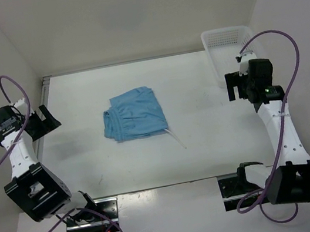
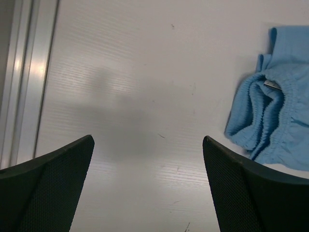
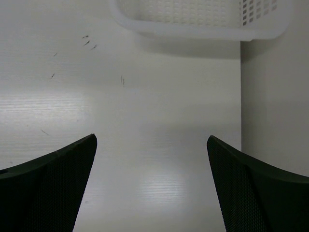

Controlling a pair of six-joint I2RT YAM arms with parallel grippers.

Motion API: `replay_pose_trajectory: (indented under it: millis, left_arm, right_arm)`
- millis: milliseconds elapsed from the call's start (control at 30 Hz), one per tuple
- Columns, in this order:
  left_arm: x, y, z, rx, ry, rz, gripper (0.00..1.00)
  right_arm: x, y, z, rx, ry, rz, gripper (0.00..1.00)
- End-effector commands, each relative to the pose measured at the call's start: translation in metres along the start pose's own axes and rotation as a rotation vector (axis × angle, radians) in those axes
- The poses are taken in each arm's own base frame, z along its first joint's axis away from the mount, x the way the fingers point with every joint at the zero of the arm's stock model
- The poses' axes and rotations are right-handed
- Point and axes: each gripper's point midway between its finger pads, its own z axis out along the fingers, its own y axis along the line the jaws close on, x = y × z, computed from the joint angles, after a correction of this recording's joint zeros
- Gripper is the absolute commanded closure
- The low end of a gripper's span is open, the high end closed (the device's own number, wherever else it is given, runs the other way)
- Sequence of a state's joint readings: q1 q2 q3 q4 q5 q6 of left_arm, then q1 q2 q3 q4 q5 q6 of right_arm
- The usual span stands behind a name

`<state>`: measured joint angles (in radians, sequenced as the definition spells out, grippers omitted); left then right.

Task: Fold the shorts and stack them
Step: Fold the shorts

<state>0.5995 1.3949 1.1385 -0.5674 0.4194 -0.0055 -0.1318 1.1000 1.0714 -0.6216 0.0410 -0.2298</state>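
Lying roughly mid-tabletop (image 1: 207, 143), slightly left of centre in the top view: 1 pair of light blue shorts (image 1: 134, 114), folded into a compact, roughly square bundle. Gathered elastic waistband (image 2: 258, 113) is facing the left arm's side, bunching into ruffled layers. A small label (image 2: 272, 84) is showing inside it. White drawstring (image 1: 176, 138) is trailing out of the bundle's near right corner and lying loose on the tabletop, pointing toward the right arm's base.

Left hand (image 1: 42, 122) is hovering over the left side of the tabletop, well apart from the shorts, near the aluminium rail (image 2: 24, 82) running along the left edge. Its 2 fingers are standing wide apart, gripping nothing. The left wrist view is showing bare tabletop between them, with the waistband end of the shorts sitting beyond and to the right of the right-side finger, not touching it.

Right hand (image 1: 234, 86) is hanging over the far right side, also well apart from the shorts. Its fingers are spreading fully and holding nothing. The right wrist view is showing only tabletop between the fingers, with the white mesh basket (image 3: 193, 30) just ahead.

Basket is sitting in the far right corner of the tabletop, up against the right wall, well apart from the shorts.
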Motion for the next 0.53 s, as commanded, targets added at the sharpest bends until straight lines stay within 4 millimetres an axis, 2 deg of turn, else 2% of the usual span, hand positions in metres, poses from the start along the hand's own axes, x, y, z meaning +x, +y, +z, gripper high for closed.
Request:
replay_pose_trajectory:
  millis: [0, 33, 300, 433, 500]
  left_arm:
    - [-0.018, 0.014, -0.008, -0.096, -0.069, 0.036, 0.0]
    - [-0.018, 0.02, -0.01, -0.133, -0.075, 0.038, 0.0]
    - [-0.014, 0.011, -0.014, -0.149, -0.095, 0.075, 0.0]
    - [-0.018, -0.007, -0.02, -0.095, -0.123, 0.103, 0.0]
    - [-0.019, -0.008, -0.021, -0.127, -0.126, 0.121, 0.0]
  right_arm:
    - [0.004, 0.0, -0.009, 0.005, -0.015, -0.002, 0.01]
    - [0.004, 0.0, -0.008, 0.005, -0.014, -0.002, 0.01]
    - [0.008, 0.002, -0.007, -0.004, -0.016, -0.011, 0.01]
    - [0.005, 0.005, -0.005, -0.023, -0.034, -0.011, 0.01]
    - [0.004, 0.009, -0.005, -0.047, -0.039, -0.011, 0.01]
